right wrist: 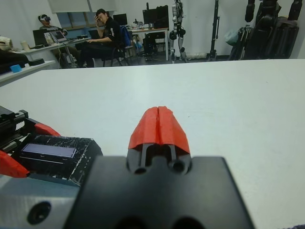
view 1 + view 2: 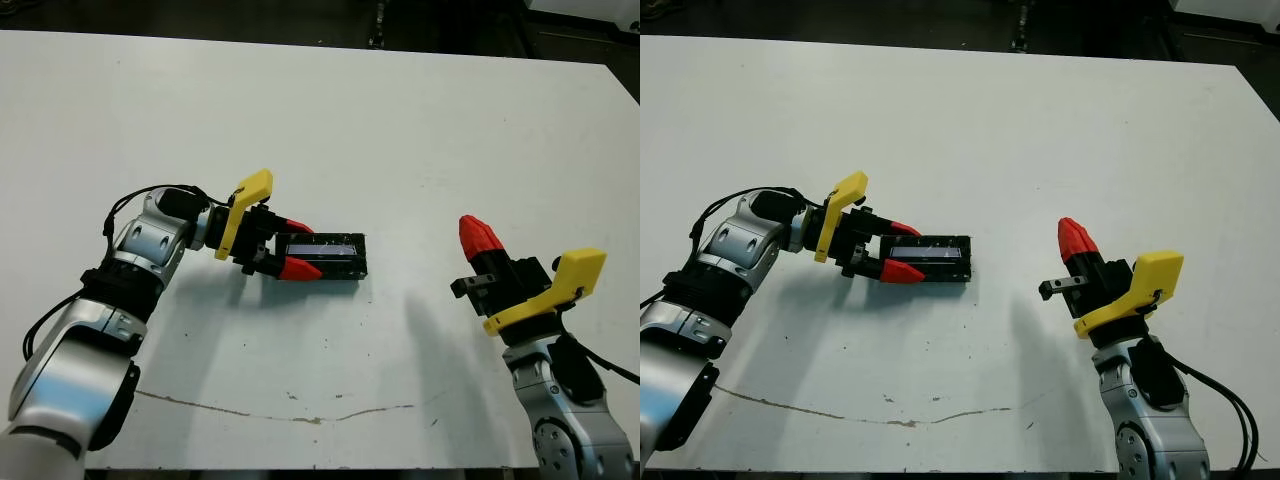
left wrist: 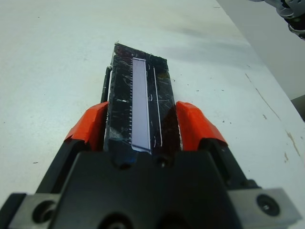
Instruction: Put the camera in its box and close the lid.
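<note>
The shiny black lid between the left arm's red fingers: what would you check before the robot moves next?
1. Left gripper clamps the lid, one finger on each long side: ok.
2. Lid lies flat on the table: ok.
3. Lid seated squarely over the box: cannot tell; no white wall shows.
4. Camera inside: cannot tell; it is nowhere in view.
5. Right gripper shut, well apart from the lid: ok.
</note>
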Robot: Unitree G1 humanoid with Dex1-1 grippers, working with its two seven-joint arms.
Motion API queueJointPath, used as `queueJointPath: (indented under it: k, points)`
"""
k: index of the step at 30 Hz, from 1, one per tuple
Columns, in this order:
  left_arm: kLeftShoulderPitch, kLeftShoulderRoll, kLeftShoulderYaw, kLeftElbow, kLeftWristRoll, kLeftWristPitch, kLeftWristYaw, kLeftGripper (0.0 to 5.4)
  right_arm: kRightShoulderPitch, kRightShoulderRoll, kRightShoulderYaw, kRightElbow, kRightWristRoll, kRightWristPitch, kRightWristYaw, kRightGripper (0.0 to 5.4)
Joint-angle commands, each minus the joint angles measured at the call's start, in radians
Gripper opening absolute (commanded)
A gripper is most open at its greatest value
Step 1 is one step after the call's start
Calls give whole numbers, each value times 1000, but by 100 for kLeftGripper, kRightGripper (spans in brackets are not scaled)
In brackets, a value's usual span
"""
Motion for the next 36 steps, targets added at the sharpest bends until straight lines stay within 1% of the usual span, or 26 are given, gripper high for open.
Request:
queueJointPath:
  k: [1,5,12,15,24,31,36]
  points:
    - [33,71,23,57,41,13,39,314,5,-9,-8,6,8,2,6,0]
    - [46,83,33,46,44,3,51,314,5,-11,-8,7,13,3,10,0]
    - [83,92,75,48,12,32,49,314,7,-11,-10,5,8,5,8,0]
    - [101,96,89,38,2,25,48,314,10,-12,-8,-1,-3,11,0,0]
    - [132,111,135,22,-30,26,48,314,11,-14,-8,2,2,8,9,0]
    - [140,123,145,42,-37,35,44,314,10,-8,-11,6,17,14,10,0]
    - [132,126,144,67,-34,35,50,314,10,-11,-6,6,9,14,5,0]
